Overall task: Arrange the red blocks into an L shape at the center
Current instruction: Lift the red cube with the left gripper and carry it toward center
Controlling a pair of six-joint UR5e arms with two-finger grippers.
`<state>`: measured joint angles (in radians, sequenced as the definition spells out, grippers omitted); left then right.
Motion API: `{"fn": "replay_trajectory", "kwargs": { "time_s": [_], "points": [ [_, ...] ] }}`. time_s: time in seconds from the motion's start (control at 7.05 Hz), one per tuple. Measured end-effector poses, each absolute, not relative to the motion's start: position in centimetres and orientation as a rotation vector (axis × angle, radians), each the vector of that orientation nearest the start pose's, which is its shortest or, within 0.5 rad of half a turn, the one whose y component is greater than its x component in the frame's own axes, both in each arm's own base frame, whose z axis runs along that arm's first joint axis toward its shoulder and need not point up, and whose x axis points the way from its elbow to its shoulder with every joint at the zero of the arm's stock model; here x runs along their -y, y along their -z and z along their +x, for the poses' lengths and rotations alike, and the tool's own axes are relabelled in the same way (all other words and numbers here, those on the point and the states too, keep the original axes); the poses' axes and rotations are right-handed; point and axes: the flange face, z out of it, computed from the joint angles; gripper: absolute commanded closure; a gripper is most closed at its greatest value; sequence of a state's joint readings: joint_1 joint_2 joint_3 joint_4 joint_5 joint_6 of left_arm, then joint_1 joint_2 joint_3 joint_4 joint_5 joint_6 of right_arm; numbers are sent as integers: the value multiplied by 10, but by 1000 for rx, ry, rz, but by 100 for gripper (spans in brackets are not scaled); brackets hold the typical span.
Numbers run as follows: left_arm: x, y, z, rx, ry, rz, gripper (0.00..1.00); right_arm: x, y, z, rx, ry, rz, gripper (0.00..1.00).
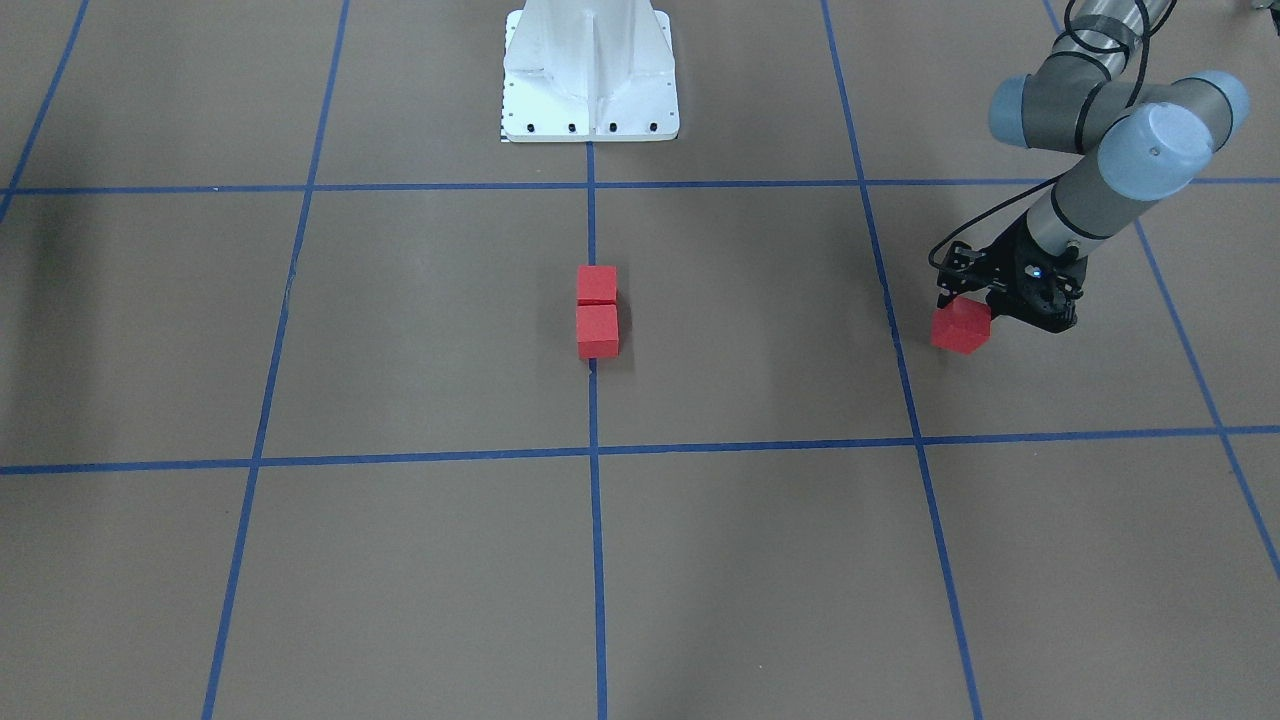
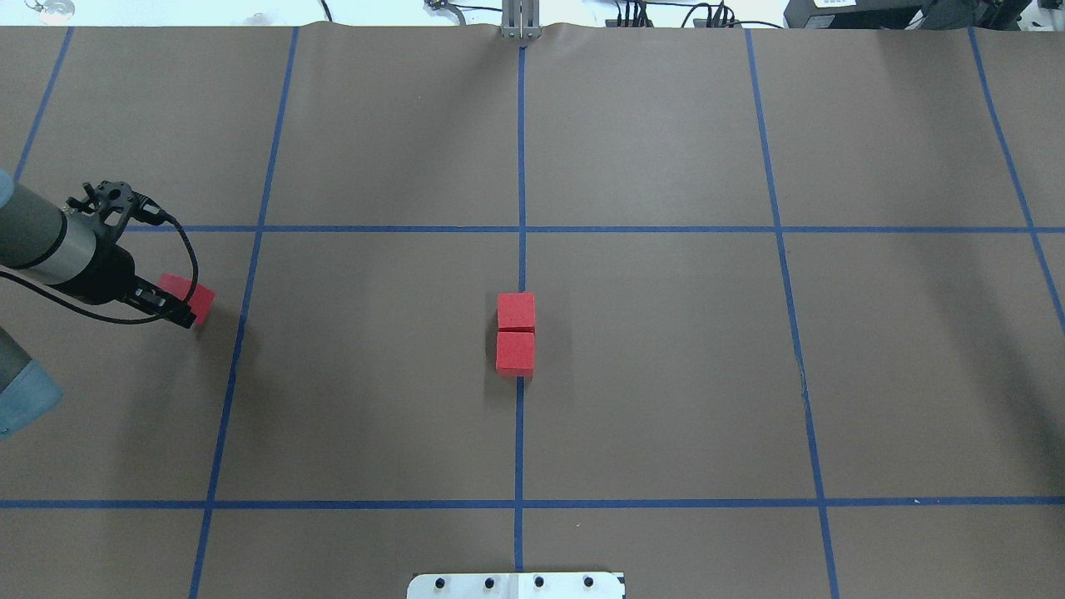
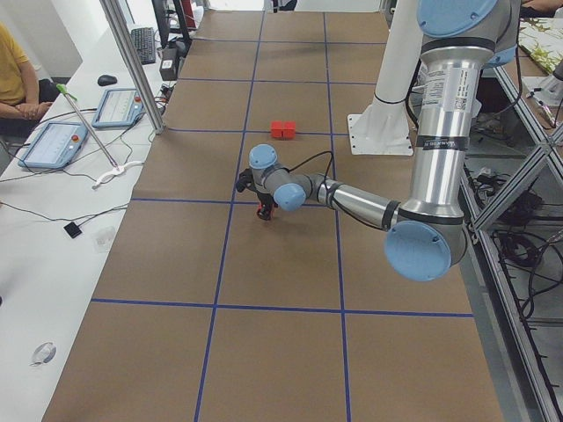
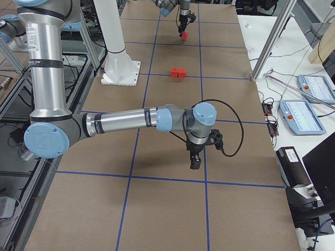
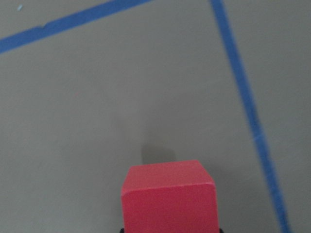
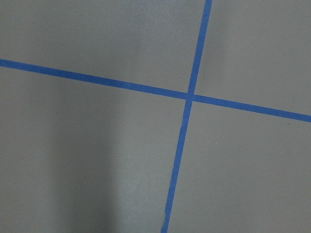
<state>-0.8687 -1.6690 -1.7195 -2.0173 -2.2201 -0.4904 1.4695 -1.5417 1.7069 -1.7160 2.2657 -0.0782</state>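
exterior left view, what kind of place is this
Most likely a robotics lab test cell. A large brown table is marked off with a blue tape grid, an industrial robot arm works over it, and a side bench holds control tablets and cables.

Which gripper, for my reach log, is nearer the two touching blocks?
Left. Left gripper, holding the third block, sits one tape line from the pair; right gripper hangs farther off, opposite side.
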Motion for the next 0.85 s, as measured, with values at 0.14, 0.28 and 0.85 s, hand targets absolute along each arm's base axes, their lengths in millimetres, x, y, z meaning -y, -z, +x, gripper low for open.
{"fn": "replay_trajectory", "kwargs": {
  "time_s": [0.14, 0.28, 0.85],
  "points": [
    [472, -467, 302, -910, -478, 259, 100, 505, -598, 19, 696, 179, 10, 1],
    [475, -450, 304, -916, -546, 320, 100, 505, -598, 19, 696, 179, 10, 1],
    [503, -432, 269, -792, -1002, 643, 100, 504, -601, 19, 694, 176, 3, 1]
  ]
}}
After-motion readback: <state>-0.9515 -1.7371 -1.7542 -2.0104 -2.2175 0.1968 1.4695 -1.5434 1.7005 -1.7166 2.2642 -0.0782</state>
